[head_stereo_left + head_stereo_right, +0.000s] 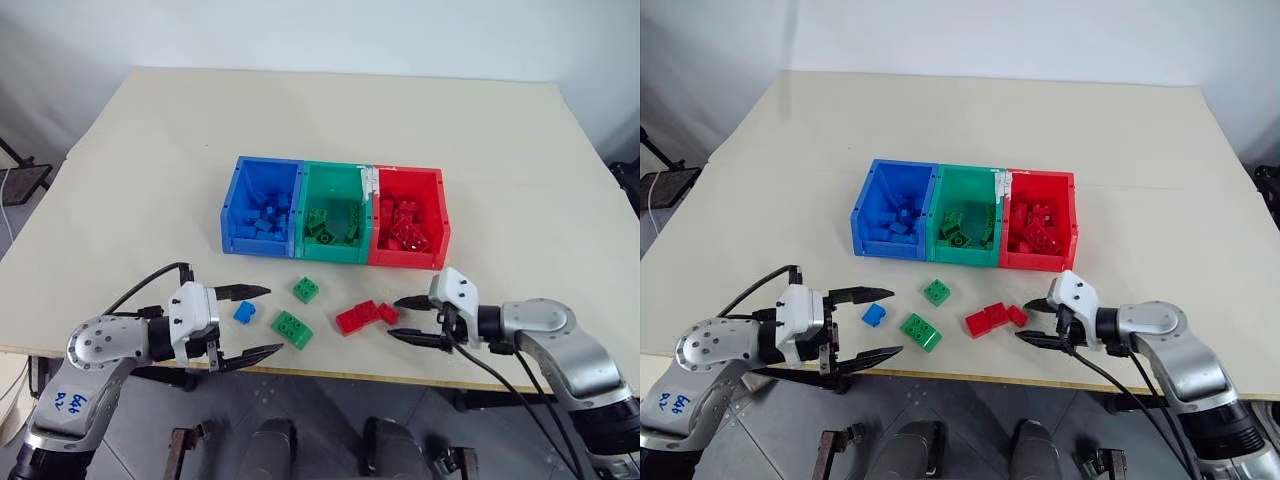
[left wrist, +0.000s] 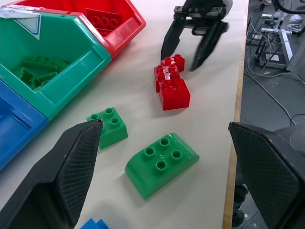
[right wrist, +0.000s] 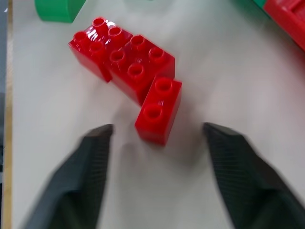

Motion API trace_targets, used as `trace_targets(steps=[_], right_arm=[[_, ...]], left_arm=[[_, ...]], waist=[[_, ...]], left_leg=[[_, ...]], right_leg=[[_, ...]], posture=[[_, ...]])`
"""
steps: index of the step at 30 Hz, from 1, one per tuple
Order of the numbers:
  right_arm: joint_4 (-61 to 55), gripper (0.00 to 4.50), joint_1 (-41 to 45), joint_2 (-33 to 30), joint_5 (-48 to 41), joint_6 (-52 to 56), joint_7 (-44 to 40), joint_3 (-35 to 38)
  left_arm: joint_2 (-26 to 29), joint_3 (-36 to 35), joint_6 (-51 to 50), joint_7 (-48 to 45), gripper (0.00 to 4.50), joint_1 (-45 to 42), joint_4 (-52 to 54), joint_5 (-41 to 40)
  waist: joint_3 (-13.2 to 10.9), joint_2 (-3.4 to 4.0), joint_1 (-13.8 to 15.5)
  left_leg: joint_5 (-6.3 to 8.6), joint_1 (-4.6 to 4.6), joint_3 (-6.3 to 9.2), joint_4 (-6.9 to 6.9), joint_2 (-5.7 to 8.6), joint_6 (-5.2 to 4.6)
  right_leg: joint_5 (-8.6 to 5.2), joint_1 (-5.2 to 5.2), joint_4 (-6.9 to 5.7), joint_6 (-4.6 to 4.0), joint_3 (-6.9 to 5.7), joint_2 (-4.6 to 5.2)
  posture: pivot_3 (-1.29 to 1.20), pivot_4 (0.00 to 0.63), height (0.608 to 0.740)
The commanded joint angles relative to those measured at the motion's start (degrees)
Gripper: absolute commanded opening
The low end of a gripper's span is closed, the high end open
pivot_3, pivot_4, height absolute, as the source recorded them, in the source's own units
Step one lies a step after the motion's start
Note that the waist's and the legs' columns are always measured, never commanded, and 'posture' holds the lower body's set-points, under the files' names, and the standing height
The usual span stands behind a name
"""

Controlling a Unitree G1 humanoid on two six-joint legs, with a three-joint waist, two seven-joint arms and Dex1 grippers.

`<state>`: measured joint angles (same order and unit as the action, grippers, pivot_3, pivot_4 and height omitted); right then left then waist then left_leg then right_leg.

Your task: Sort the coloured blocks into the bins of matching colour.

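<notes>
The right gripper (image 1: 410, 320) stands with its fingers apart and empty, just beside the small red two-stud plastic brick (image 3: 159, 110). This brick touches a larger red studded brick (image 3: 123, 56) on the pale counter (image 1: 150, 180). If the fingers close now, they may catch both bricks, or push the small one away toward the near edge of the counter, where it could fall. The left gripper (image 1: 240, 322) has its fingers wide and holds nothing; a small blue plastic brick (image 1: 243, 312) lies between them. Two green studded bricks (image 1: 292, 329) (image 1: 306, 290) lie loose in the middle. The joined plastic bins, blue (image 1: 233, 215), green (image 1: 335, 173) and red (image 1: 440, 215), stand farther back.
</notes>
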<state>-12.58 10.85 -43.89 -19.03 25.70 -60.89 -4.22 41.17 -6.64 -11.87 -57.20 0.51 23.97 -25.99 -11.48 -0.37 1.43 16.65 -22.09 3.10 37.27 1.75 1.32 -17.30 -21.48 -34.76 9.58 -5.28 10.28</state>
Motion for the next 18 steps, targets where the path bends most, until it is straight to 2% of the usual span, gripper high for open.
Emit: trace_targets(steps=[1, 6, 16, 18], right_arm=[[-2.1, 4.41, 0.0, -0.6, -1.5, -3.1, -1.7, 2.1], [-1.8, 4.46, 1.1, -0.5, -1.4, -4.3, -3.5, 0.6], [5.3, 4.46, 6.0, 5.1, 5.6, -6.7, 0.2, -6.2], [5.7, 4.07, 5.9, 5.0, 6.1, -6.9, 0.2, -6.5]], left_arm=[[-0.3, 0.2, 0.6, -0.6, 4.50, -0.7, 0.4, -1.1], [-0.1, 0.5, 0.6, -1.2, 4.50, -1.4, -0.4, -1.2], [-0.1, 0.6, -0.1, -1.1, 4.50, -1.2, 0.6, -1.5], [0.1, 0.4, -0.2, -1.0, 4.50, -0.8, 1.0, -1.6]], waist=[[0.0, 0.00, 0.0], [0.0, 0.00, -0.1], [0.0, 0.01, -0.2], [0.0, 0.00, -0.2]], left_leg=[[0.00, 0.00, 0.00, 0.00, 0.00, 0.00], [0.00, 0.01, -0.01, -0.02, -0.01, 0.00], [0.00, 0.00, -0.03, -0.01, -0.01, 0.01], [0.00, 0.01, -0.03, 0.00, -0.01, 0.01]], right_leg=[[0.00, 0.00, 0.00, 0.00, 0.00, 0.00], [0.00, -0.01, 0.00, 0.00, 0.00, -0.01], [0.00, -0.04, -0.01, 0.00, 0.04, -0.01], [0.00, -0.03, -0.02, 0.00, 0.04, -0.01]], posture=[[0.00, 0.150, 0.740], [0.00, 0.150, 0.740], [0.00, 0.150, 0.740], [0.00, 0.150, 0.740]])
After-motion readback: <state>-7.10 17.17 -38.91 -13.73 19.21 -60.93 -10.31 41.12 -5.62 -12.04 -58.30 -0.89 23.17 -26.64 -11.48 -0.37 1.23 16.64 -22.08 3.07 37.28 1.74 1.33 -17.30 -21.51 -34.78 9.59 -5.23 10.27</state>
